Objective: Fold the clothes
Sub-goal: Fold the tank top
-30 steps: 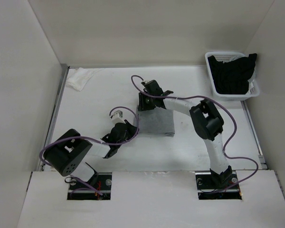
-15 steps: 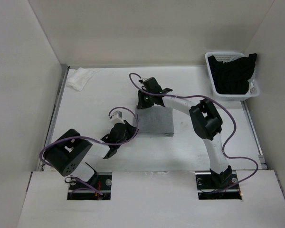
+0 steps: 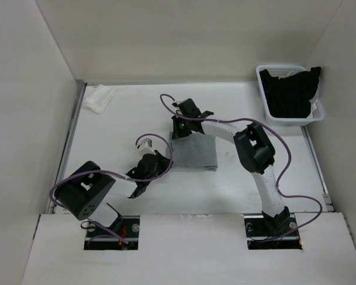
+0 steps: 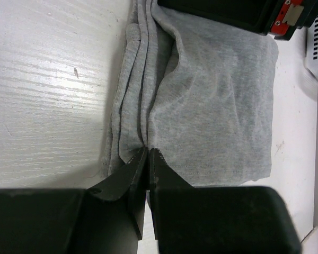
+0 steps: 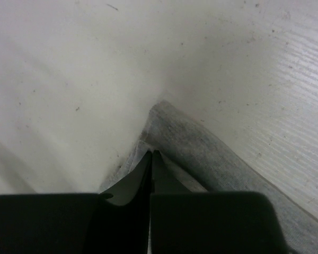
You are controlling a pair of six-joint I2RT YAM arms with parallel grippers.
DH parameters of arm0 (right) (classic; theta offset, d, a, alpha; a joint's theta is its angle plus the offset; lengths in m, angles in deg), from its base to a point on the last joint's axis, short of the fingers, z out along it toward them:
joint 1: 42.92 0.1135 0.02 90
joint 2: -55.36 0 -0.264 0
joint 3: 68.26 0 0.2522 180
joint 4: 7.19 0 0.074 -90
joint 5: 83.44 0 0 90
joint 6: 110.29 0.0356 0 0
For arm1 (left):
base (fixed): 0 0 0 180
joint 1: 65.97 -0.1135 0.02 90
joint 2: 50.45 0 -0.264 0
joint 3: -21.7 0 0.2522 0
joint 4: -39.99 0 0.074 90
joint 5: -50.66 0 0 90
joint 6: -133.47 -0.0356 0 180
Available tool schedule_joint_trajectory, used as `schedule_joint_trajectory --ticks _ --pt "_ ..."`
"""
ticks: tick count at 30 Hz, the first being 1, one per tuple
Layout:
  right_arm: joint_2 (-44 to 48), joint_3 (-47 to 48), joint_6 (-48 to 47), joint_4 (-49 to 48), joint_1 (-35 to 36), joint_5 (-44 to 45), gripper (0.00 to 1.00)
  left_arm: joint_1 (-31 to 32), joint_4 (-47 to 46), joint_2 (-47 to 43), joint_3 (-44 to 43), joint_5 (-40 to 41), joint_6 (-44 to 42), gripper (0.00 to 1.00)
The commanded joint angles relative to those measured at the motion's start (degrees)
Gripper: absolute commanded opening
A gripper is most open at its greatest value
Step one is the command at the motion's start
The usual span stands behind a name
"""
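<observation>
The clothes are one heather-grey top (image 3: 194, 152), folded into a small rectangle at mid-table. My left gripper (image 3: 165, 163) sits at its near left corner. The left wrist view shows that gripper (image 4: 148, 152) shut on the bunched layered edge of the grey top (image 4: 217, 95). My right gripper (image 3: 177, 130) is at the far left corner. In the right wrist view its jaws (image 5: 151, 153) are pressed together on the corner of the grey fabric (image 5: 201, 151), which lies against the white table.
A white basket (image 3: 318, 111) at the back right holds a black garment (image 3: 292, 92). A small white cloth (image 3: 98, 98) lies at the back left corner. White walls enclose the table on three sides.
The right gripper has closed from partly open onto the far left corner of the grey top and shifted slightly. The left gripper has kept its grip and place.
</observation>
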Motion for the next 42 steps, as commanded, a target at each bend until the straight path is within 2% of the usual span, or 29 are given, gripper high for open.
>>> schedule_joint_trajectory --ticks 1,9,22,24,31,34,38,42 --pt "2.4 2.1 0.8 -2.9 0.1 2.1 0.0 -0.4 -3.3 -0.3 1.4 -0.3 0.6 0.04" --pt "6.5 -0.5 5.2 -10.3 -1.2 6.9 0.0 0.1 -4.2 -0.5 3.1 0.1 1.8 0.03" --pt "-1.5 5.6 7.7 -10.3 -1.6 11.2 0.0 -0.4 -4.6 -1.4 4.9 0.6 2.9 0.03" --pt "-2.2 5.7 8.1 -10.6 -1.4 10.9 0.02 -0.6 -4.6 -1.3 4.7 0.6 2.9 0.04" --pt "-1.0 4.1 8.5 -10.8 -1.4 10.2 0.19 -1.5 -4.0 -2.7 5.1 1.1 4.7 0.11" --pt "2.5 2.6 8.7 -11.6 -1.4 9.4 0.26 -1.5 -3.4 -6.2 6.7 2.8 5.5 0.21" --pt "9.5 0.7 8.3 -12.3 -1.2 8.6 0.31 -1.7 -1.0 -15.9 8.9 6.9 2.8 0.33" --pt "18.7 -4.5 7.8 -13.1 -1.2 8.7 0.32 -2.0 8.8 -28.8 8.1 11.5 -1.4 0.38"
